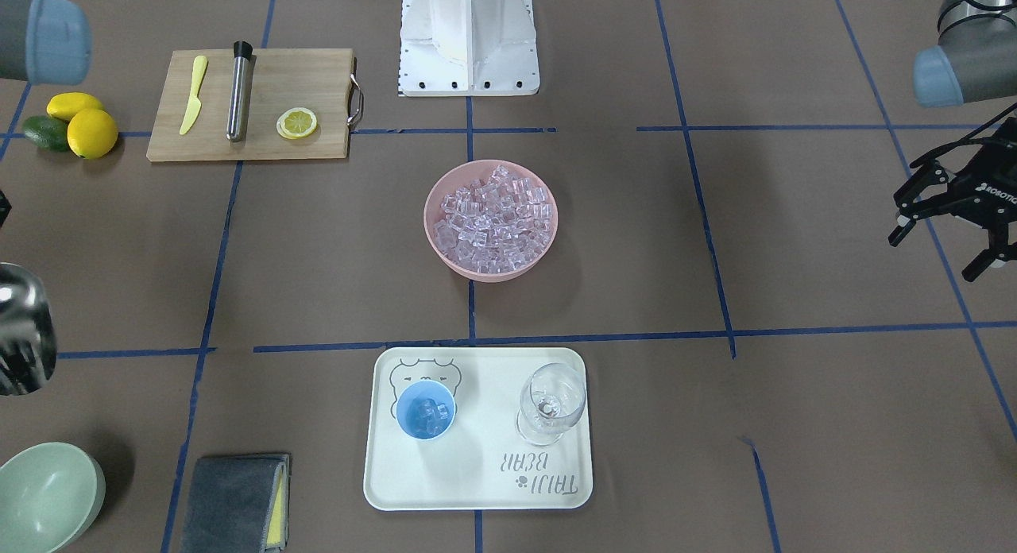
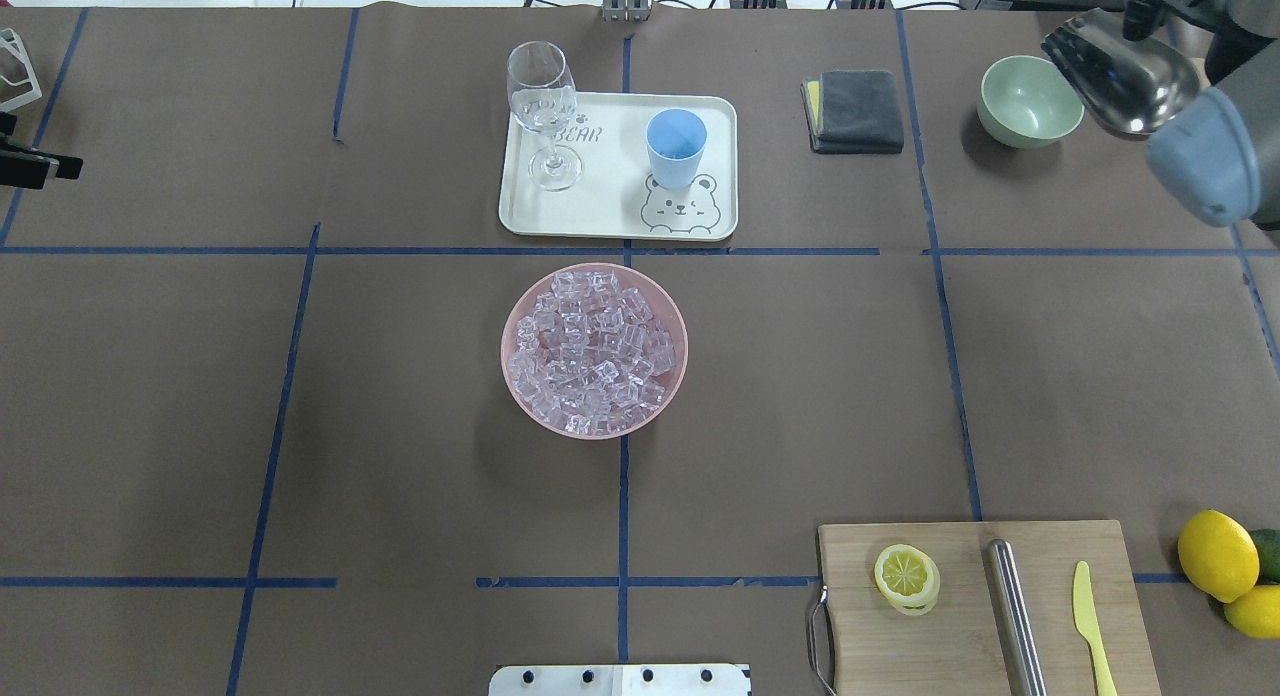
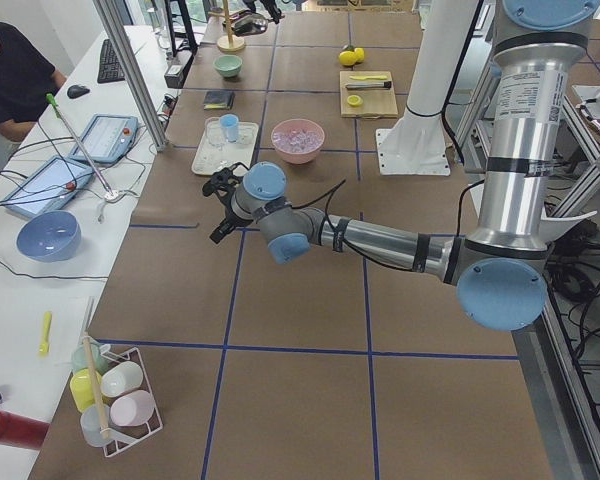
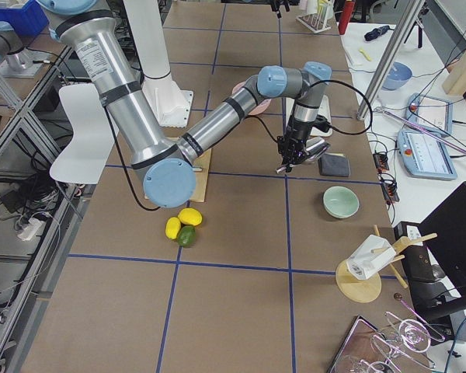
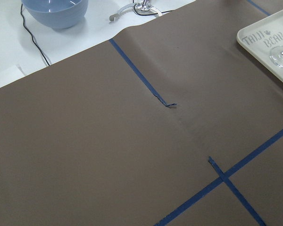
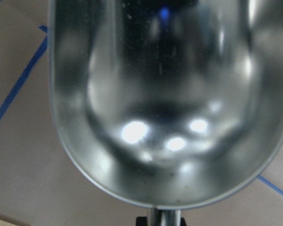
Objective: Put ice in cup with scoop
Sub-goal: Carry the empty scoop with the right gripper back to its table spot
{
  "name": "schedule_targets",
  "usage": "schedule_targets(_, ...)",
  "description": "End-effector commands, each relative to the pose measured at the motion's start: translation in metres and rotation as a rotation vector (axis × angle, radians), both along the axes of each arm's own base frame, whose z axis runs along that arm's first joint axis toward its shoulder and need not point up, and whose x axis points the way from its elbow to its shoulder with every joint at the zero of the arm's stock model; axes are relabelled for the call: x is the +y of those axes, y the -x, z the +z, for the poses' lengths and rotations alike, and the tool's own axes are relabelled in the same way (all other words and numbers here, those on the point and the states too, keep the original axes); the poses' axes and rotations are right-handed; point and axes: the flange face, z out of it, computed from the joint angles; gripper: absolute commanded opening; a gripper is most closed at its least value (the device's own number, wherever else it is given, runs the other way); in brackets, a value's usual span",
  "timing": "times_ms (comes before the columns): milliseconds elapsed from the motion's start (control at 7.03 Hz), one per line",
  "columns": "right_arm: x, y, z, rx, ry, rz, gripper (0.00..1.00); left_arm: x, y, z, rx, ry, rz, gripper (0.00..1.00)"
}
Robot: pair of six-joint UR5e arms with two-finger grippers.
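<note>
The ice is heaped in a pink bowl at the table's middle; it also shows in the overhead view. The light-blue cup stands on a white tray and holds a few clear cubes; in the overhead view the cup is upright. My right gripper is shut on the handle of the silver scoop, held in the air off to the side near the green bowl. The scoop's trough is empty. My left gripper is open and empty, far from the tray.
A clear wine glass stands on the tray beside the cup. A pale green bowl and a grey cloth lie near the scoop. A cutting board carries a lemon slice, a steel cylinder and a yellow knife; whole lemons lie beside it.
</note>
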Motion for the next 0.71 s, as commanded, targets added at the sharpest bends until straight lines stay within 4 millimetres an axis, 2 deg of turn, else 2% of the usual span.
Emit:
schedule_targets(0,-0.008,-0.039,0.04,-0.037,0.066,0.085,0.0,0.001,0.004,-0.022,-0.005,0.014,-0.007,1.0)
schedule_targets(142,-0.006,-0.038,0.054,-0.011,0.129,0.124,0.0,0.001,0.004,-0.02,-0.006,0.018,-0.007,1.0)
schedule_targets(284,0.008,-0.042,0.076,0.0,0.182,0.155,0.0,0.003,0.005,-0.012,-0.011,0.033,-0.007,1.0)
schedule_targets(427,0.027,-0.04,0.103,-0.06,0.27,0.178,0.0,0.001,0.004,-0.004,-0.022,0.064,-0.006,1.0)
schedule_targets(569,0.043,-0.038,0.112,-0.096,0.361,0.274,0.0,-0.006,0.001,-0.006,-0.06,0.174,-0.007,1.0)
